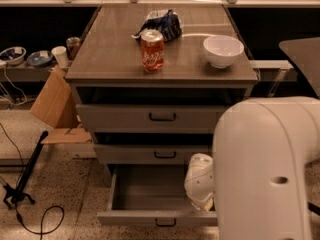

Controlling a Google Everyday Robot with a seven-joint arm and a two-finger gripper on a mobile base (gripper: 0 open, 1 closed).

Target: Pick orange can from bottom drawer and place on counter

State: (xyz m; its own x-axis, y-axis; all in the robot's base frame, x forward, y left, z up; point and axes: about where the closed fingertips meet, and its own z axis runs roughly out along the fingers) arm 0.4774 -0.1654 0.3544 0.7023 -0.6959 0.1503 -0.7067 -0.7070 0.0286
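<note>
The white end effector (pixel 200 184) hangs inside the open bottom drawer (pixel 142 191), at its right side, below the front edge of the tabletop (pixel 110 49); whether it grips anything cannot be told, and the orange can is hidden. On the tabletop a red-orange can (pixel 152 50) stands near the front edge; a white bowl (pixel 223 50) sits by the front right corner.

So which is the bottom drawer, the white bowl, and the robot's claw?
bottom drawer (pixel 147 193), camera view, on its bare grey floor.
white bowl (pixel 223 59), camera view, on its outer wall.
claw (pixel 201 191), camera view, on its white housing, down in the right side of the drawer.
</note>
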